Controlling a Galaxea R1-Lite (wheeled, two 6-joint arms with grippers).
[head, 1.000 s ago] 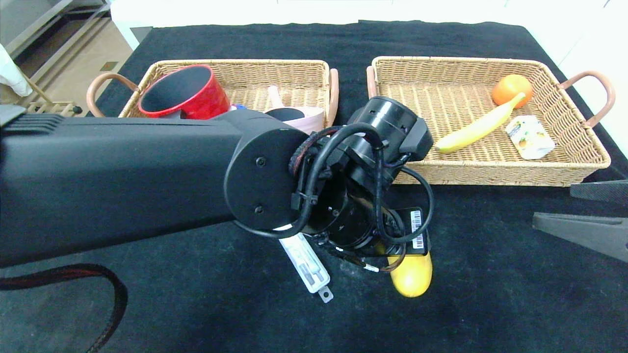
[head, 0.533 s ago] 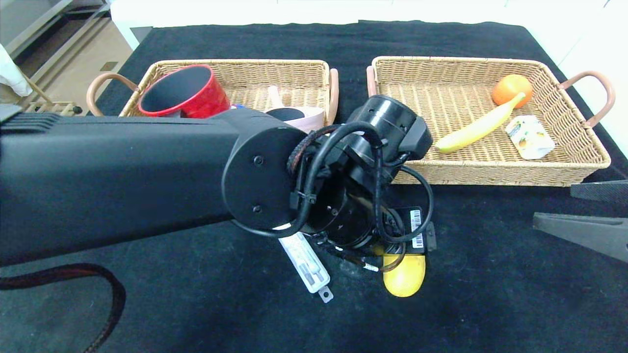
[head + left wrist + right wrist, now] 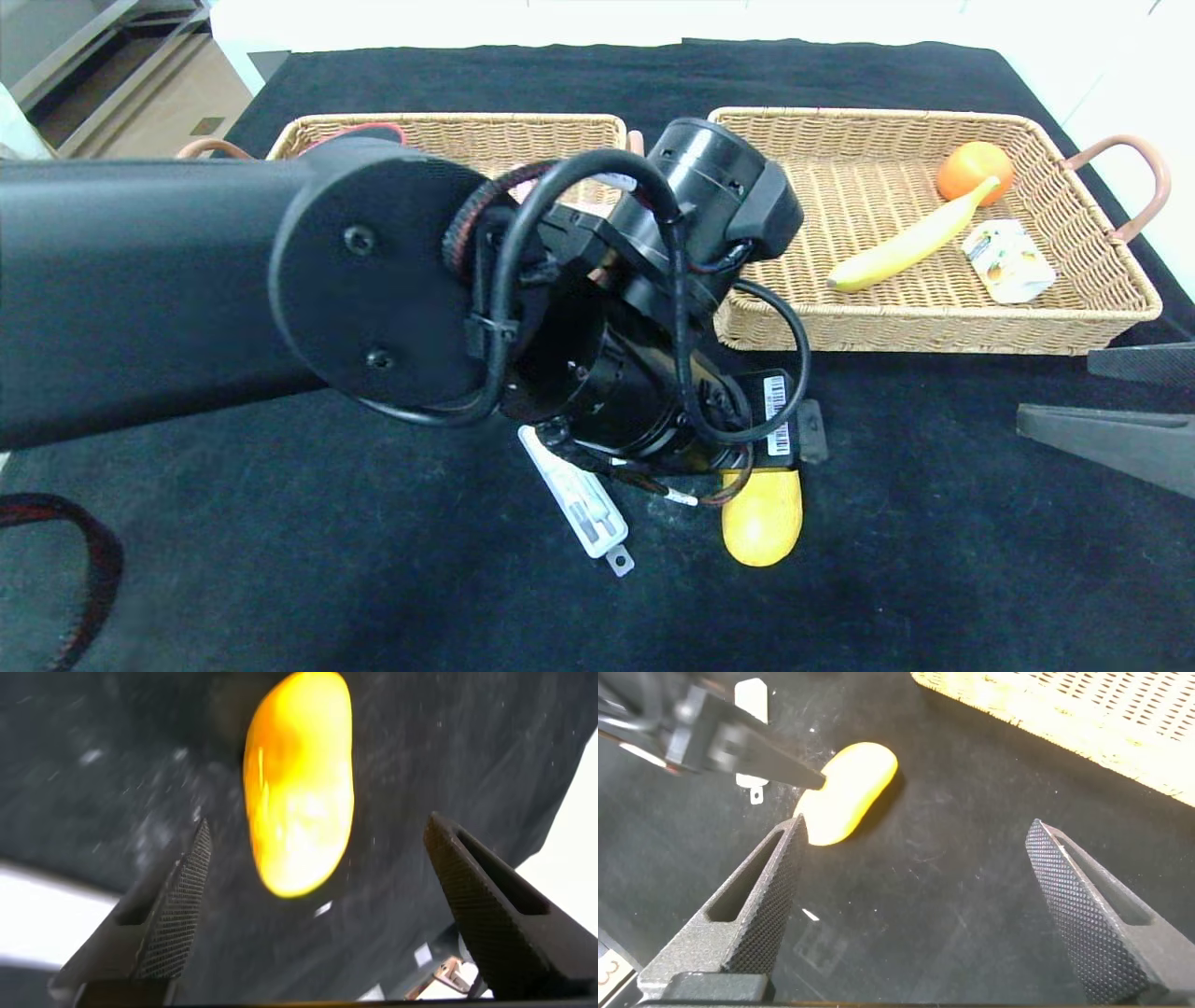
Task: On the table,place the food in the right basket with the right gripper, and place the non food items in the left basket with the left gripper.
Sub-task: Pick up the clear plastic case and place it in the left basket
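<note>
The yellow mango-like fruit (image 3: 763, 518) lies on the black table (image 3: 934, 560), with the slim white case (image 3: 579, 499) just to its left. My left gripper (image 3: 318, 905) hovers open and empty above the fruit (image 3: 299, 784); in the head view its wrist hides the fingers. My right gripper (image 3: 1055, 387) is open and empty at the right edge, with the fruit (image 3: 845, 793) lying beyond one finger. The right basket (image 3: 934, 331) holds an orange (image 3: 974, 168), a banana (image 3: 910, 240) and a drink carton (image 3: 1008, 259). The left basket (image 3: 448, 126) is mostly hidden by my left arm.
My left arm (image 3: 187, 280) spans the left half of the head view and covers the left basket's contents, except a red sliver of the pot (image 3: 359, 128). A red-black cable (image 3: 84, 560) loops at the front left.
My left arm has lifted and swung back, now covering the red pot and pink bowl. The yellow fruit has shifted slightly left. The right gripper has not moved.
</note>
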